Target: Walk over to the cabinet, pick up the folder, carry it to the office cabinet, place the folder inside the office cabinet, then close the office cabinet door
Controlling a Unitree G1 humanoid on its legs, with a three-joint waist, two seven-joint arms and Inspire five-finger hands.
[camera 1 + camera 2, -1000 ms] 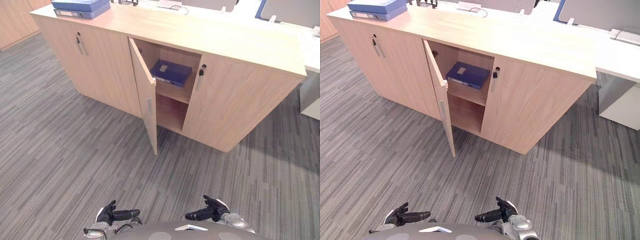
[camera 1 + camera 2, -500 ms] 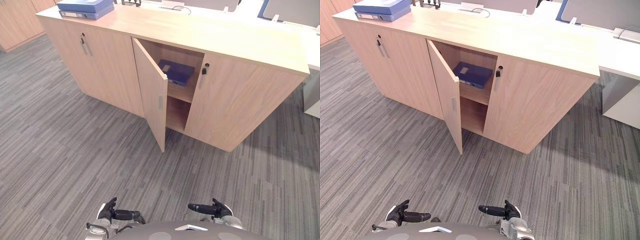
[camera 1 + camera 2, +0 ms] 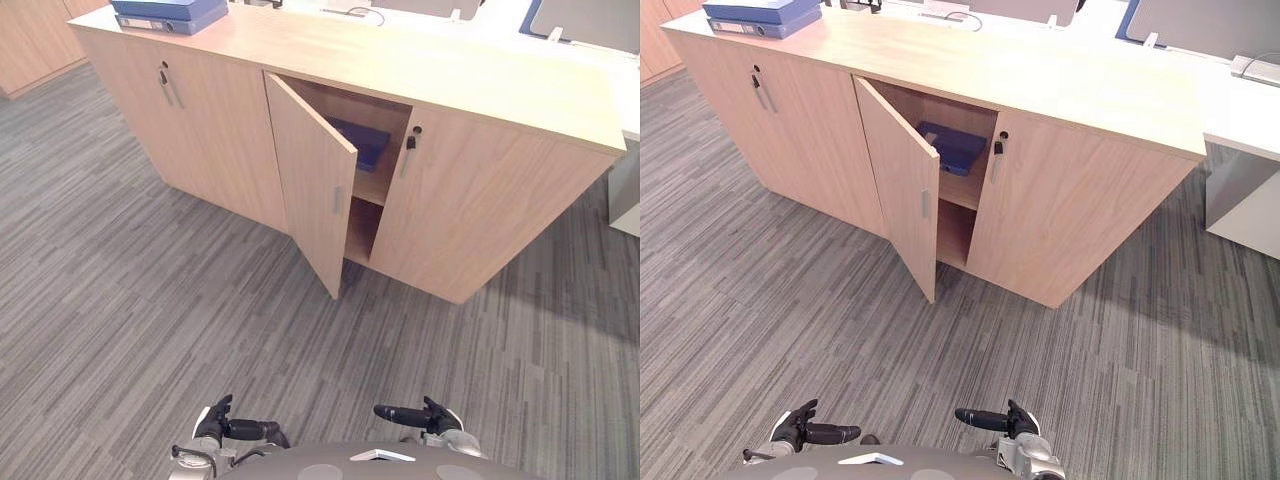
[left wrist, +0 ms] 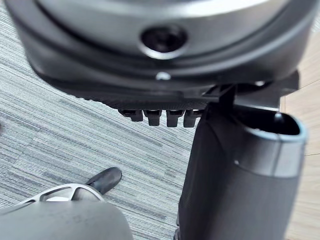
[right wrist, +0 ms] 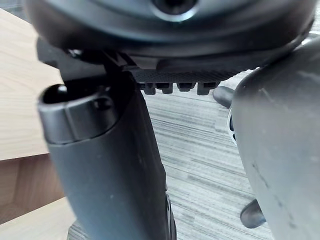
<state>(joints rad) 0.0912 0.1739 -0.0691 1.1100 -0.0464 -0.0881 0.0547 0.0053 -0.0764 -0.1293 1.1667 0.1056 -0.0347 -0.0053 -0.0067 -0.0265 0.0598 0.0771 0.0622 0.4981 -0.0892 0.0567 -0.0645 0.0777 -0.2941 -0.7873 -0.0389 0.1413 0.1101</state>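
The blue folder (image 3: 955, 147) lies flat on the upper shelf inside the office cabinet (image 3: 480, 200), tucked well back, so to my eye the placing is already done. In front of it the cabinet's door (image 3: 312, 180) stands at an angle, hinged on the left of the opening, roughly halfway between wide open and shut. It hides part of the folder and is touched by neither hand. I'd judge closing the door is the one step left.

Two more blue folders (image 3: 168, 12) are stacked on the cabinet's top at its far left end.

Well back from the cabinet, low over the grey carpet (image 3: 120, 300), the left hand (image 3: 232, 430) and right hand (image 3: 410, 415) hang empty. Their fingers are loose and straight, and the hands point toward each other, free because nothing needs carrying.
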